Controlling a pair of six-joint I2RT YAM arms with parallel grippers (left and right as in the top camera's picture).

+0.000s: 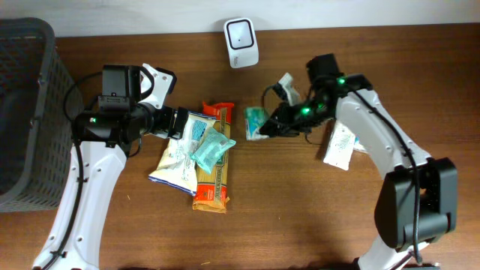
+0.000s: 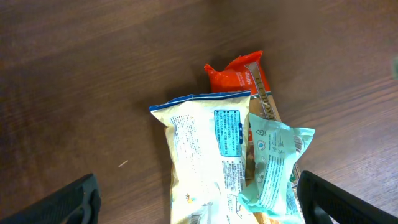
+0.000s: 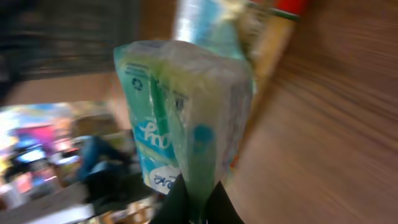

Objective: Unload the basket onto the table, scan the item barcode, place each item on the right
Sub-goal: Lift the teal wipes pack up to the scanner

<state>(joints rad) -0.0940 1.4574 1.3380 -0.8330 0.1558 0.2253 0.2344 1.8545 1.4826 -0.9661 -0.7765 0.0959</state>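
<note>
My right gripper (image 1: 270, 129) is shut on the edge of a teal-and-white plastic packet (image 1: 256, 123), held off the table just below the white scanner (image 1: 241, 32) at the back edge. In the right wrist view the packet (image 3: 186, 106) stands up from the pinched black fingertips (image 3: 214, 205), and the frame is blurred. My left gripper (image 1: 186, 124) hangs open over a pile: a cream bag (image 2: 205, 149), an orange-red pack (image 2: 239, 73) and a teal packet (image 2: 273, 165). Its fingers (image 2: 74, 202) stand wide either side, touching nothing.
A dark mesh basket (image 1: 22, 112) fills the left edge of the table. White packets (image 1: 339, 146) lie under my right forearm. The pile (image 1: 196, 161) sits centre-left, with bare wood in front of it.
</note>
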